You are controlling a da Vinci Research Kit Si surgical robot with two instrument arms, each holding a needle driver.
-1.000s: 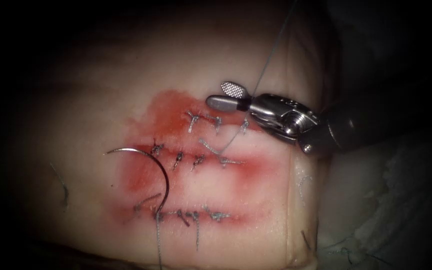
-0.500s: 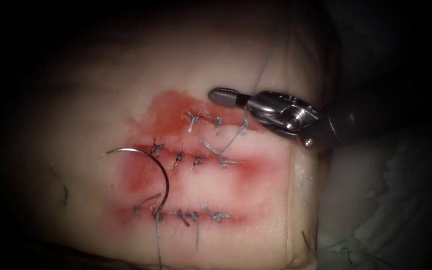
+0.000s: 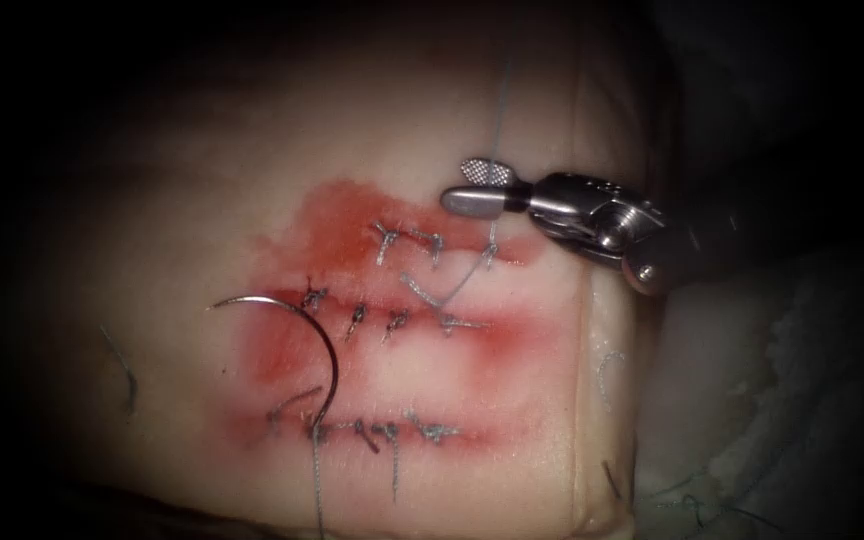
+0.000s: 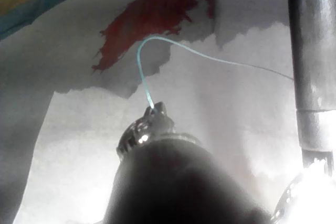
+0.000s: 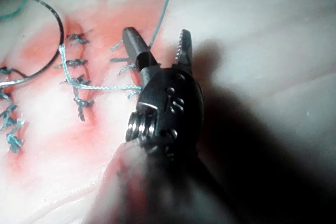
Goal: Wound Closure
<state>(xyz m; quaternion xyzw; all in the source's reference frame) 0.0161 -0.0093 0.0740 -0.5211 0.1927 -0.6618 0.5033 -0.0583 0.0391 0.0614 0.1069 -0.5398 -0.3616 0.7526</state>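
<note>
Needle (image 3: 302, 340) free on tissue (image 3: 152, 250), left of stitched cuts, held by neither tool; thin, stiff, slippery — best grasped mid-curve. Right tool (image 3: 484, 186) fingers apart around thread (image 3: 498, 110), empty. Left tool (image 4: 153, 116) clamped on thread end.

Right hand (image 3: 480, 186) gapes empty; needle (image 3: 304, 325) lies on tissue (image 3: 202, 200).

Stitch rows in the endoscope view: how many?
3. Top row under the right pincer, middle row by the needle, bottom row below. More may be hidden in shadow.
</note>
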